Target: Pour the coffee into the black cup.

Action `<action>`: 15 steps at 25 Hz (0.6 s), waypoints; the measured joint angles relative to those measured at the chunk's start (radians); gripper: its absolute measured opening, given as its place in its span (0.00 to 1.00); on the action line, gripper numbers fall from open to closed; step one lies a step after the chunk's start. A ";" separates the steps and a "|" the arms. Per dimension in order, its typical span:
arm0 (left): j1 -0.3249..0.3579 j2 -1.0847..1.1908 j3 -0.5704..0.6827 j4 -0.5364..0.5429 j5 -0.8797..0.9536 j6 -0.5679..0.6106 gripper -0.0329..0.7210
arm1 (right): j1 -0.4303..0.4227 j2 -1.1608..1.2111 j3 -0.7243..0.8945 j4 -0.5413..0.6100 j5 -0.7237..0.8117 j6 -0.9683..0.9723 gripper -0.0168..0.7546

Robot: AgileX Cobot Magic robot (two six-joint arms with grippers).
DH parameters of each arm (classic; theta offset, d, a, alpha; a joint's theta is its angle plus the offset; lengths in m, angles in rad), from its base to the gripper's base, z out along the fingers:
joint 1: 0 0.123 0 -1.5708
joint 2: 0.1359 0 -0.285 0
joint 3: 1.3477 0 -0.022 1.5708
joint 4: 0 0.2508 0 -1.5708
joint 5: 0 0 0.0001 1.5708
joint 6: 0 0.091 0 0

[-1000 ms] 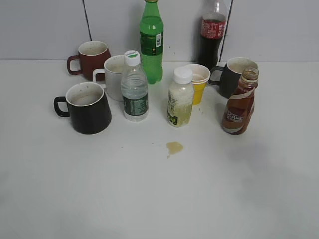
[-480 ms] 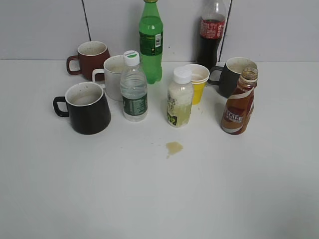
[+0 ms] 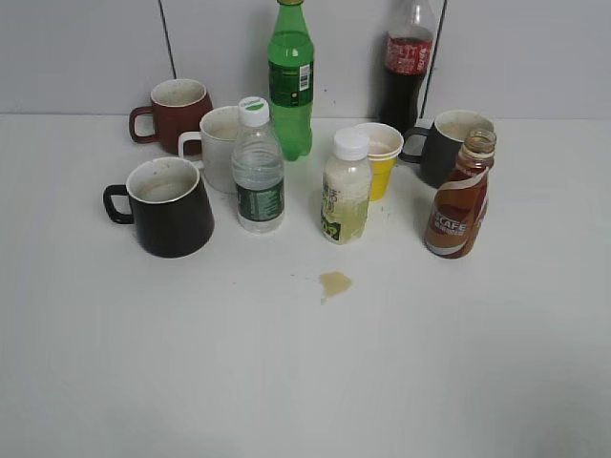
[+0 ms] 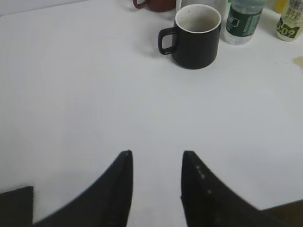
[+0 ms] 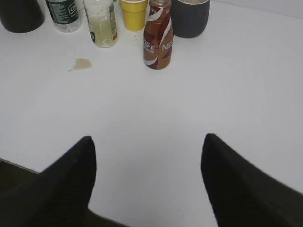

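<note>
table (image 3: 305,382) – white, small tan spill (image 3: 334,283) mid-front | black cup (image 3: 167,205) upright at left, handle outward | coffee (image 3: 460,200) upright at right, beside grey mug (image 3: 444,143) | right gripper (image 5: 147,156) spread wide, empty | left gripper (image 4: 155,163) – parted, empty

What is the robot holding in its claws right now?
Nothing. The left gripper and the right gripper are both open over bare table, and the coffee bottle stands untouched, far from the black cup.

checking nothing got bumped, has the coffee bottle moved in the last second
No. The coffee bottle stands upright in the same spot, just in front of the dark grey mug and right of the yellow cup.
</note>
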 joint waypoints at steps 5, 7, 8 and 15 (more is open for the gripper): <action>0.000 0.000 0.000 0.007 -0.002 0.001 0.37 | 0.000 0.003 0.000 0.002 0.000 0.000 0.70; 0.000 0.000 0.000 0.007 -0.002 0.002 0.37 | 0.000 0.004 0.000 0.002 0.000 0.000 0.70; 0.000 0.000 0.000 0.007 -0.002 0.003 0.37 | 0.000 0.004 0.000 0.002 0.000 0.000 0.70; 0.007 -0.014 0.000 0.007 -0.004 0.003 0.36 | -0.007 0.004 0.000 0.005 -0.001 0.000 0.70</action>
